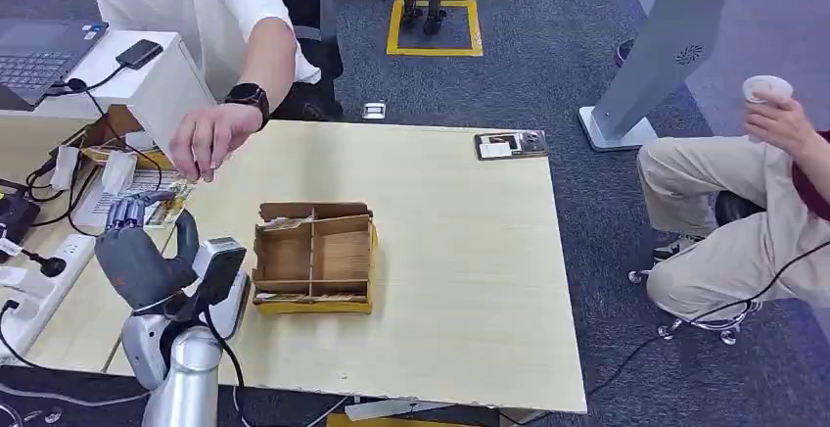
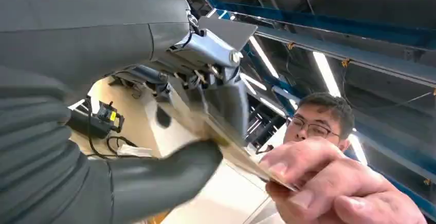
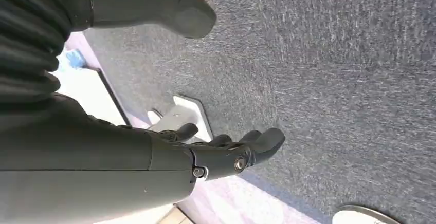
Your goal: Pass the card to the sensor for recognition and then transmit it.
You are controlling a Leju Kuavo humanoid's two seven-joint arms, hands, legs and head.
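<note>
Left hand [image 2: 169, 147] has the card [image 2: 241, 152] pinched between thumb and fingers, and the person's hand [image 2: 329, 183] is already gripping its far end, so this looks like the handover itself. In the head view that hand [image 1: 210, 138] sits at about 1 o'clock from the robot's. Whether the sensor step is done, can't tell. Right hand [image 3: 226, 152] hangs over carpet, fingers open, holding nothing. Cardboard box [image 1: 315, 257] sits at 3 o'clock.
</note>
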